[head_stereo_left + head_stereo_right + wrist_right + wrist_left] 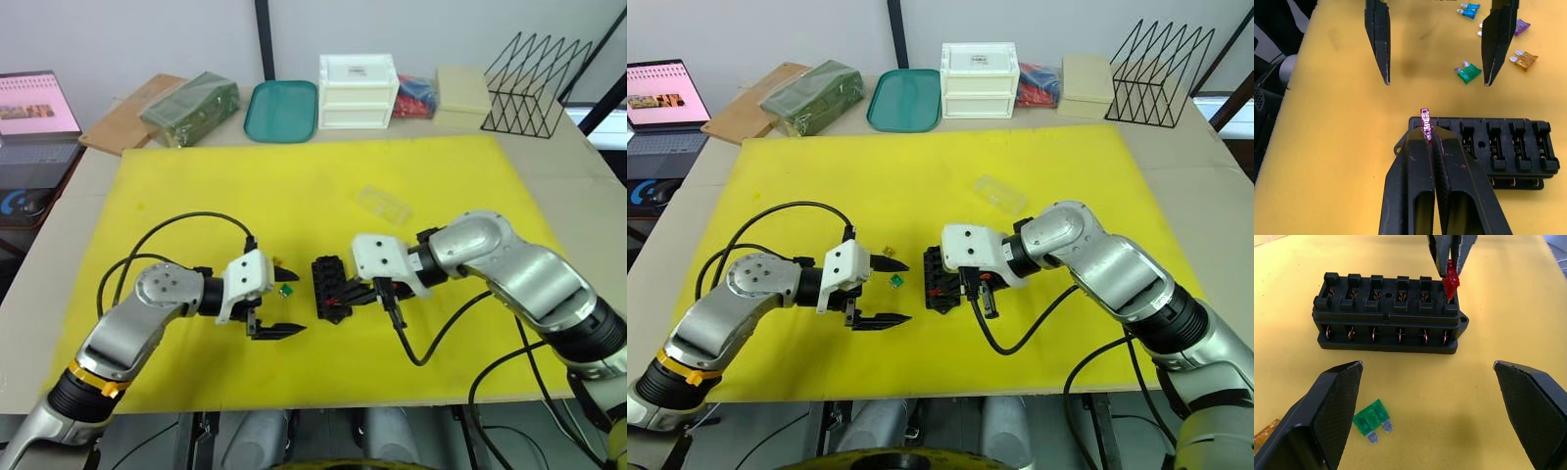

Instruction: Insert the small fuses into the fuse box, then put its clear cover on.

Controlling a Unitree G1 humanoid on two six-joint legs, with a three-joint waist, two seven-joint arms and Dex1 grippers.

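Item: fuse box [330, 287], ribbed black plastic, lower centre of the yellow mat [323, 186]. My right gripper [1426, 134] pinched a translucent red fuse [1425, 122] at an end slot. My left gripper [1430, 406] stood wide open, empty, textured pads. Right wrist view showed green [1469, 73], teal [1469, 10], purple [1521, 27], amber [1524, 59] fuses. Clear cover [383, 203] lay right of centre.

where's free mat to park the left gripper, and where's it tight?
Free: the yellow mat behind the left gripper, toward the teal tray, and the near centre. Tight: between left gripper and fuse box, where the green fuse lies, and where the right gripper holds the red fuse.
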